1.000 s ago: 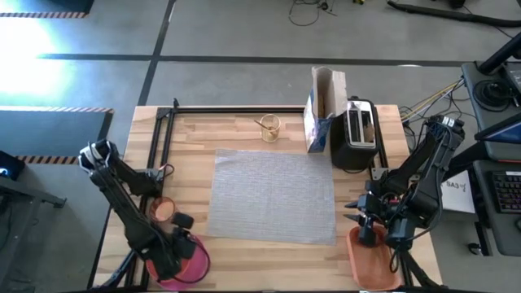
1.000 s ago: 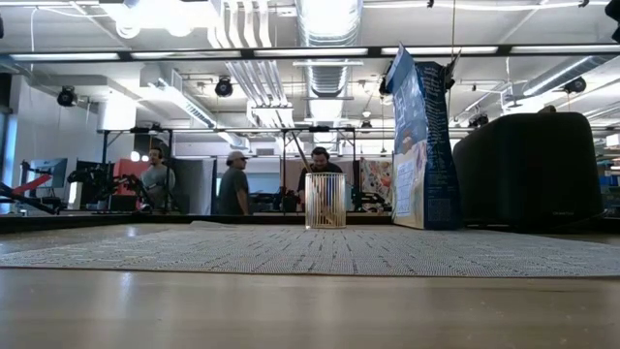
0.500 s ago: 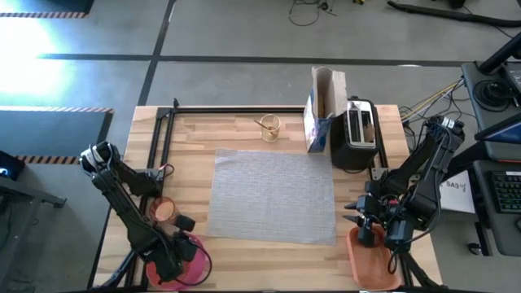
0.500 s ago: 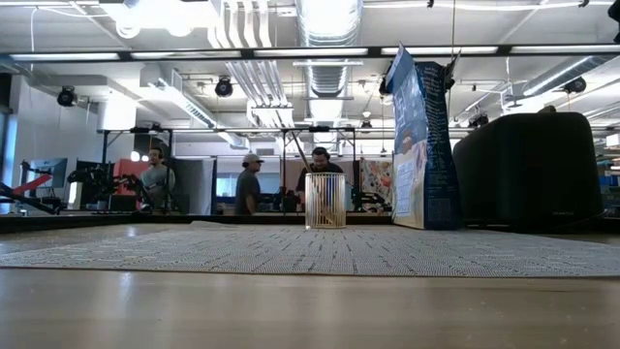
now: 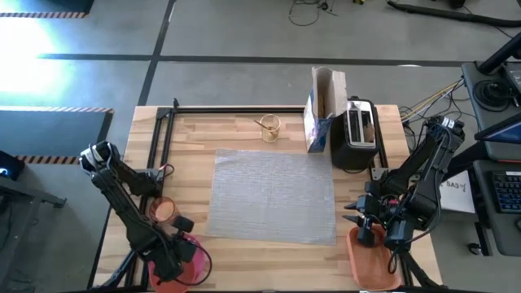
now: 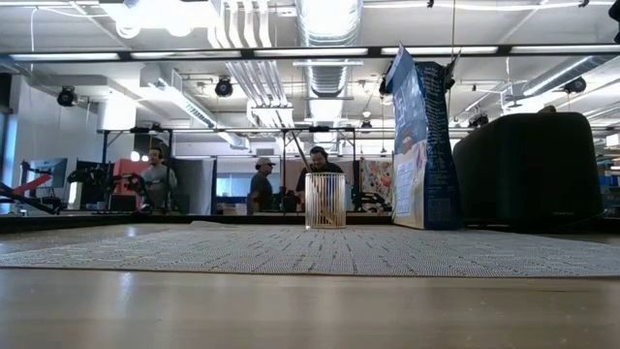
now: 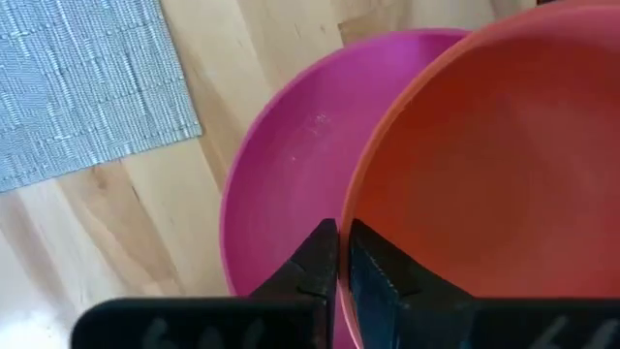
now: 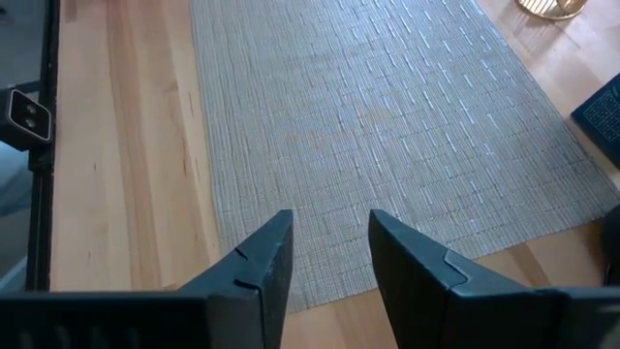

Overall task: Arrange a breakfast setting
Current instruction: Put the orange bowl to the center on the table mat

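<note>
An orange bowl (image 7: 484, 165) sits inside a round pink plate (image 7: 281, 194) at the table's near left corner, and my left gripper (image 7: 344, 267) is shut on the bowl. In the high view the left arm covers most of the plate (image 5: 195, 262). A small orange cup (image 5: 165, 210) stands just beyond it. The grey placemat (image 5: 273, 195) lies flat in the middle of the table. My right gripper (image 8: 329, 257) hangs open over the orange tray (image 5: 376, 262) at the near right, with nothing between its fingers. My left gripper pinches the orange bowl's rim (image 7: 347, 218) between its two fingers, one finger (image 7: 378, 276) inside the bowl and the other (image 7: 315, 262) outside it, over the plate. The fingers come from above. The bowl rests in the pink plate.
A gold wire holder (image 5: 269, 128) with a spoon stands at the far middle. A blue cereal box (image 5: 324, 110) and a black toaster (image 5: 358, 134) holding toast stand at the far right. A black frame (image 5: 163, 138) runs along the left and far edges. People stand in the room behind.
My left arm has stayed almost still, over the pink plate and bowl. In the room beyond the table, a person has walked to the right.
</note>
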